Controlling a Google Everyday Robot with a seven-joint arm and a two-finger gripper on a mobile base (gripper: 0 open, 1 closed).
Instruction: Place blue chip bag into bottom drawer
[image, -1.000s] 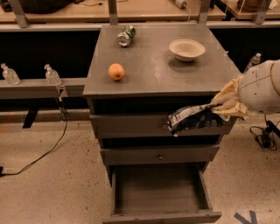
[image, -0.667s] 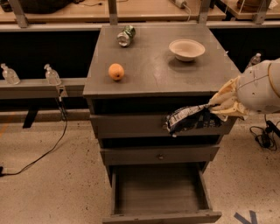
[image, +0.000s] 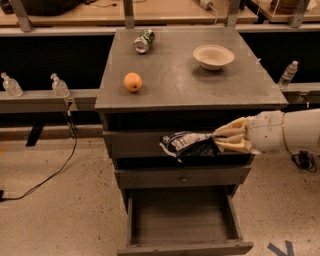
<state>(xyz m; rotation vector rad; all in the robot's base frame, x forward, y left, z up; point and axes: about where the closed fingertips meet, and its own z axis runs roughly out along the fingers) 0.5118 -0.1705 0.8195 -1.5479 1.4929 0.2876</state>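
Evidently the hand (image: 218, 141) has carried the blue chip bag (image: 186, 145) leftward and a touch lower over the last second. It grips the bag's right end in front of the upper drawers, now above the open bottom drawer (image: 182, 220) — so lowering and release look like the remaining steps.

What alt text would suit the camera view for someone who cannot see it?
A robot's cream multi-fingered hand holds a crinkled dark blue foil chip bag in front of a grey metal cabinet, above its open bottom drawer. On top sit a round orange fruit, a tipped green can and a pale bowl.
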